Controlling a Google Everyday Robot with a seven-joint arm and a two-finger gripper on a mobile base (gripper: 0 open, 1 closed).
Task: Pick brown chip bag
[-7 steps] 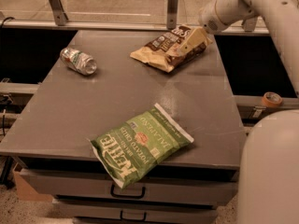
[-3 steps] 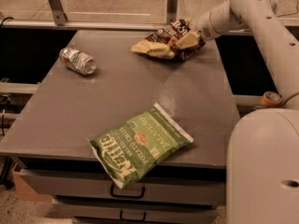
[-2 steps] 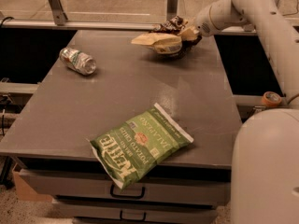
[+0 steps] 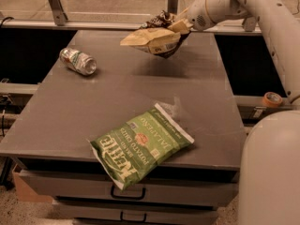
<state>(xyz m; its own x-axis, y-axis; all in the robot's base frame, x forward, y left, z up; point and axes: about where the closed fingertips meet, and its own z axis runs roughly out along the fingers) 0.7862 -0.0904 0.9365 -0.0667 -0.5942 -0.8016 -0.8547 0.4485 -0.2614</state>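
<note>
The brown chip bag (image 4: 153,38) hangs in the air above the far part of the grey table (image 4: 117,93), its tan underside facing me and its dark crinkled end at the top right. My gripper (image 4: 179,24) is at the end of the white arm coming in from the upper right. It is shut on the bag's dark end and holds the bag clear of the table. The bag's shadow lies on the table below it.
A green jalapeno chip bag (image 4: 140,143) lies at the table's near edge, partly overhanging it. A silver drink can (image 4: 78,61) lies at the far left. Drawers sit under the table front. A tape roll (image 4: 271,99) rests on a ledge at right.
The gripper closed on the brown chip bag and lifted it off the table. The bag now hangs higher and has tilted so its tan side shows.
</note>
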